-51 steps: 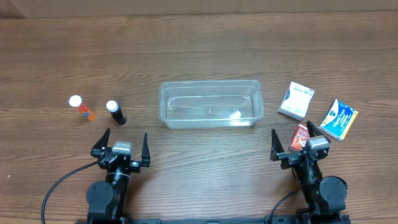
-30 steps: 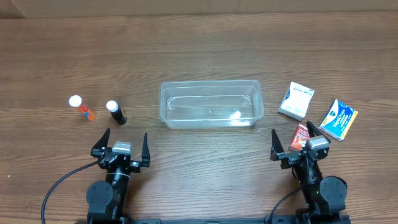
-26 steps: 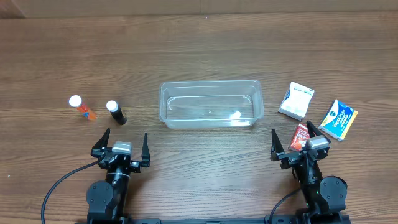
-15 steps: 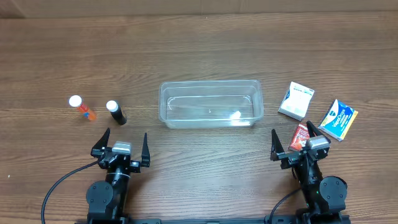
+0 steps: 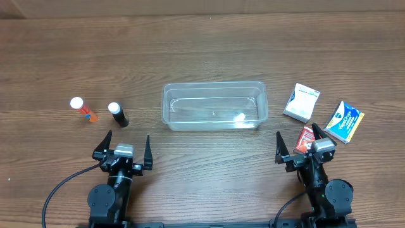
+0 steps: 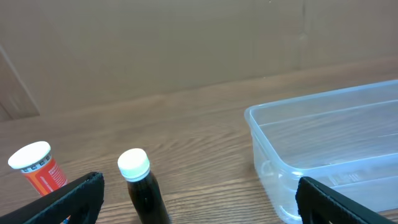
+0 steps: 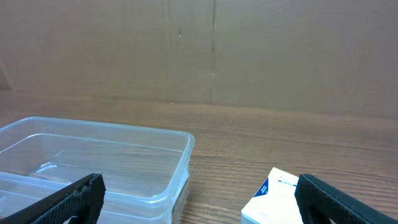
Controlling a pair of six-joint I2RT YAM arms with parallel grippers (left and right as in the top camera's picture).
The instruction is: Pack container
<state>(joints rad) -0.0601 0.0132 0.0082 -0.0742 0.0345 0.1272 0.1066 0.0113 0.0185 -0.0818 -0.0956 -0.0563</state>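
The clear plastic container (image 5: pixel 214 84) stands in the middle of the table with nothing in it. It also shows in the left wrist view (image 6: pixel 311 102) and the right wrist view (image 7: pixel 112 130). My left gripper (image 5: pixel 128 137) is open and empty, near the front edge and left of the container. A dark bottle (image 5: pixel 118 114) with a white cap lies just ahead of it, also in the left wrist view (image 6: pixel 142 186). My right gripper (image 5: pixel 296 135) is open and empty at the front right. A red packet (image 5: pixel 307 137) lies by its right finger.
An orange bottle (image 5: pixel 82 109) with a white cap lies left of the dark one, also in the left wrist view (image 6: pixel 38 167). A white box (image 5: pixel 301 102) and a blue-and-white box (image 5: pixel 344 121) lie right of the container. The white box shows in the right wrist view (image 7: pixel 273 196).
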